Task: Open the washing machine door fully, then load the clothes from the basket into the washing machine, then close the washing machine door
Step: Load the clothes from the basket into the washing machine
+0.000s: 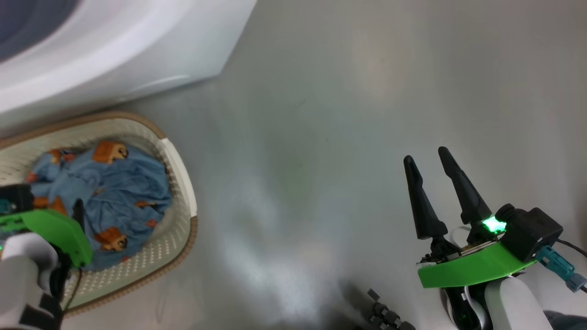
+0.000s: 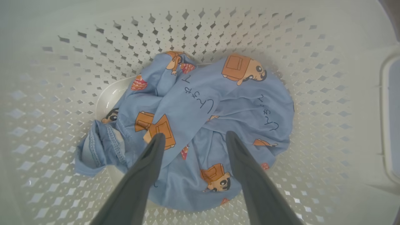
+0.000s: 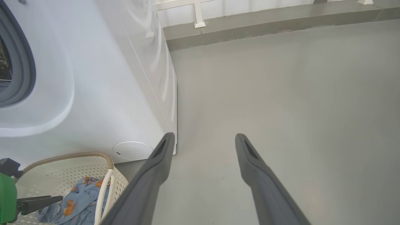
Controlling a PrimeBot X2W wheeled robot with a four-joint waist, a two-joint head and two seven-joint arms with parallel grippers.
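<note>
The clothes (image 2: 200, 125), a crumpled light blue printed bundle, lie on the bottom of the basket (image 2: 281, 40), enclosed by perforated cream plastic walls. The left gripper (image 2: 194, 135) points down into the basket, jaws released, fingers straddling the bundle. The smooth white washing machine (image 3: 109, 78) stands just beside the basket. The right gripper (image 3: 203, 135), jaws released, hovers over open grey floor (image 1: 321, 137), well apart from the basket.

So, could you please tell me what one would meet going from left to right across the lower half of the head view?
The clothes → white basket handle → bare floor → right end effector.
</note>
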